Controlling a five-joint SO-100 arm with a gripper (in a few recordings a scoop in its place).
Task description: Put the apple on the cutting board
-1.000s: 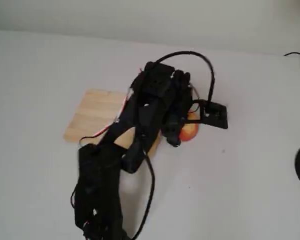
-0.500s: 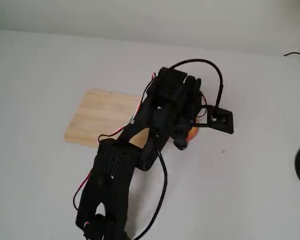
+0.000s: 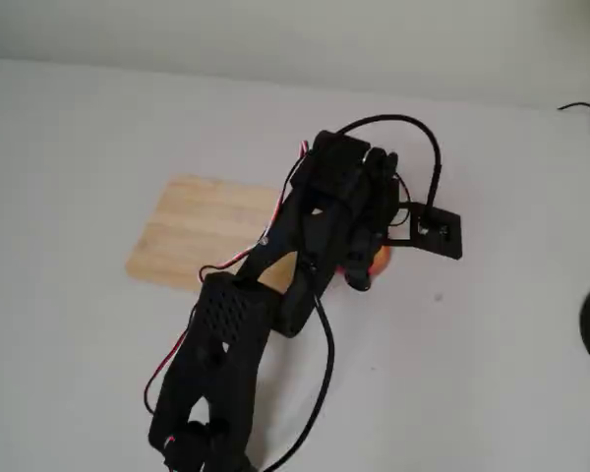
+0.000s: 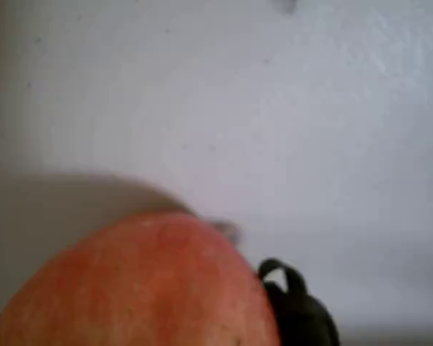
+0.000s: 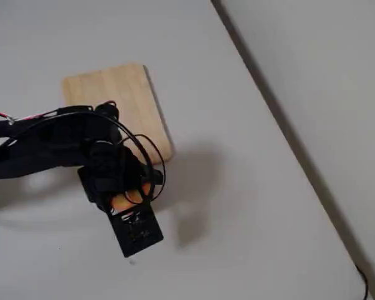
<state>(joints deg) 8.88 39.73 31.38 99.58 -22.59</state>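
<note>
The wrist view shows the apple (image 4: 141,285) large at bottom, one dark fingertip (image 4: 292,303) against its side; whether the gripper (image 3: 366,267) is clamped, I cannot tell. Both fixed views show the cutting board (image 3: 192,231) bare, left of the apple. The arm has barely shifted since half a second ago.

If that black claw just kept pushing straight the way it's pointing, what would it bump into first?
Most likely the apple: in the wrist view it sits right in front of the gripper, between the fingers, with the white table beyond it. Whether the fingers already touch it is unclear.
</note>
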